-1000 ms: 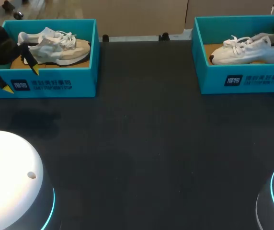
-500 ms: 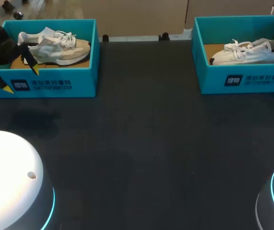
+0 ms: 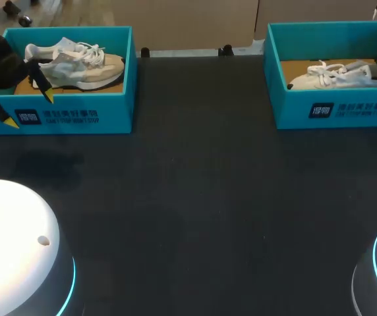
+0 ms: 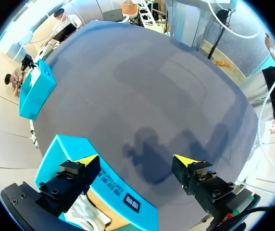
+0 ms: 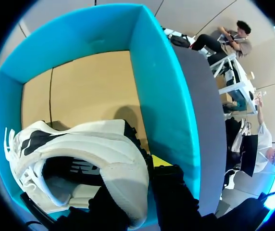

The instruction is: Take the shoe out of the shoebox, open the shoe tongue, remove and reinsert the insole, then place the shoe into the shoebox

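Since the white shoe (image 3: 333,74) lies low inside the right shoebox (image 3: 337,110), at the far right corner of the tabletop (image 3: 195,197), the right gripper (image 5: 135,185) takes it by the heel, the one part that stands clear near the box's end wall. One yellow tip presses the outside of the heel, and the other finger sits behind the heel wall. I judge the grip clenched on the shoe, which suits either lifting it out or setting it down; which of the two I cannot tell.

The left gripper (image 3: 29,109) hangs with fingers spread and nothing between them at the near side of the left shoebox (image 3: 76,117), by the far left corner — probably parked out of the way. A grey-and-beige shoe (image 3: 76,64) rests in that box, untouched.
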